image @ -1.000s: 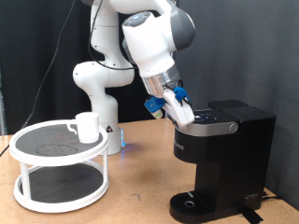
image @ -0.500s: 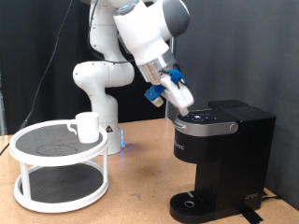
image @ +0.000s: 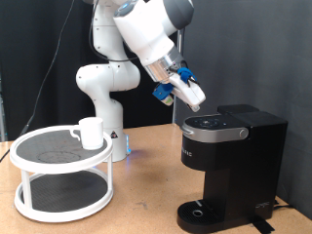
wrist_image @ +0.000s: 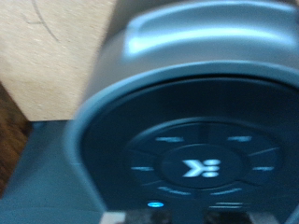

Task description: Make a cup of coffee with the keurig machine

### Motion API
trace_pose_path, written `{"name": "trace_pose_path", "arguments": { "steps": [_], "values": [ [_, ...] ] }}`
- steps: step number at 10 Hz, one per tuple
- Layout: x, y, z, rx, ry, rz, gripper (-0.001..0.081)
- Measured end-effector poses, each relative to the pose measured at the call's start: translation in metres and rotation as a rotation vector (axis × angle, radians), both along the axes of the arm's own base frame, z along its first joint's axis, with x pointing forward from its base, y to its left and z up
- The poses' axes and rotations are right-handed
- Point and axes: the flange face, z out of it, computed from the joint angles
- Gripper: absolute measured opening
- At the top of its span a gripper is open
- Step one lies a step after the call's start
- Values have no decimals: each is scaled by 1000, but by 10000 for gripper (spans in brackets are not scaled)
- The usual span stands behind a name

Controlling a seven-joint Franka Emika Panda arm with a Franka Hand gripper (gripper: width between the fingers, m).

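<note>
The keurig machine (image: pixel 230 166) stands black and boxy at the exterior view's right, lid down. My gripper (image: pixel 196 98) hangs tilted just above the lid's left edge, clear of it, fingers together with nothing between them. The wrist view is filled by the machine's lid (wrist_image: pixel 201 140): a round dark panel with a lit K button (wrist_image: pixel 198 169) and a small blue light (wrist_image: pixel 155 204). The cup (image: pixel 91 132), a small white mug, sits on the top tier of the white tray stand (image: pixel 60 185) at the exterior view's left, far from the gripper.
The arm's white base (image: pixel 102 93) rises behind the tray stand. The machine's round drip base (image: pixel 208 214) has no cup on it. Bare wooden table (image: pixel 146 195) lies between the stand and the machine. A black curtain closes the back.
The gripper has lifted up, off the machine's lid top. The cup, the stand and the machine have stayed put.
</note>
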Motion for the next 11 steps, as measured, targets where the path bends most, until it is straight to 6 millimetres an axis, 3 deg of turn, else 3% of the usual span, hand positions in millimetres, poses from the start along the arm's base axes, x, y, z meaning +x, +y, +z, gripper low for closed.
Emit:
{"name": "trace_pose_path", "arguments": {
  "steps": [6,8,11],
  "values": [
    [-69,-5,-12,5,18,189,0],
    [-70,-4,-13,8,14,206,0],
    [-97,-14,-14,14,-45,229,0]
  ]
}}
